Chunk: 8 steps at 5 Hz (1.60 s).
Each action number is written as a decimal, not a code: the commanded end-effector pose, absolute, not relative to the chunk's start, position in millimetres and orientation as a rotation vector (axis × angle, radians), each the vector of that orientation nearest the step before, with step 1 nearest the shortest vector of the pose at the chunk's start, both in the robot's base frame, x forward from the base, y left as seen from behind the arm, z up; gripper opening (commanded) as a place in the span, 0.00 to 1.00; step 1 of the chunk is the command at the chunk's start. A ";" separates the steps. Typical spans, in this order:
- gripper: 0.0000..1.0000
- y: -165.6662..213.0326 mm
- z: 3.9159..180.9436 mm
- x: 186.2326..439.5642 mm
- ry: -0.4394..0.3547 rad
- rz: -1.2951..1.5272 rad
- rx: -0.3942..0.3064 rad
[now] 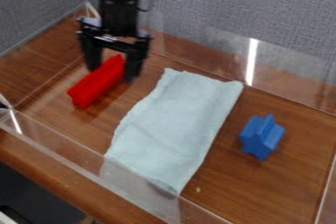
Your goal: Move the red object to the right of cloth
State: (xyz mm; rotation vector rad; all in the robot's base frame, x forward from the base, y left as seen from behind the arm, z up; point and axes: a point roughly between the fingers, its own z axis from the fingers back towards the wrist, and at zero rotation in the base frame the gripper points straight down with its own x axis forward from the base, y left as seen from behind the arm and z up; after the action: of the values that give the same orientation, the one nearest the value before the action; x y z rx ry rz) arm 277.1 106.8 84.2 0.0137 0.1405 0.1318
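1. One arm in your shot, dark all over, and it's coming down from the top edge of the view, left of the cloth (175, 130) and over toward its far end.
2. Your tool (113, 59) is sitting wide, fingers spread apart, pointing down around the far end of the red block (94, 86). It hides a bit of that end, and I honestly can't tell you if either finger is touching it.
3. The red block, the one you're after, is lying on the worktop (50, 130) to the left of the cloth as you look at it. It's long and plain, set at a slant with its near end angled out to the left, and there's a strip of bare wood between it and the cloth.
4. The cloth itself is pale light blue, kinda rumpled, spread over the middle of the worktop. It slants too, so its near end sits further left than its far end.
5. You've also got a blue block (261, 137) to the right of the cloth, apart from it, with bare wood between. It's shorter than the red one and has a notched shape.
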 end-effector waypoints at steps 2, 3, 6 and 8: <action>1.00 131.8 72.2 281.9 0.113 0.123 0.029; 1.00 136.5 60.1 286.6 0.126 0.116 0.028; 0.00 142.6 48.7 292.1 0.129 0.121 0.011; 0.00 141.4 57.8 291.4 0.112 0.121 0.003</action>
State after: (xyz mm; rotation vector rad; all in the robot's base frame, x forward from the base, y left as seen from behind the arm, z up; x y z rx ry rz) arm 286.1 133.3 37.0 -0.0185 0.1760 0.1154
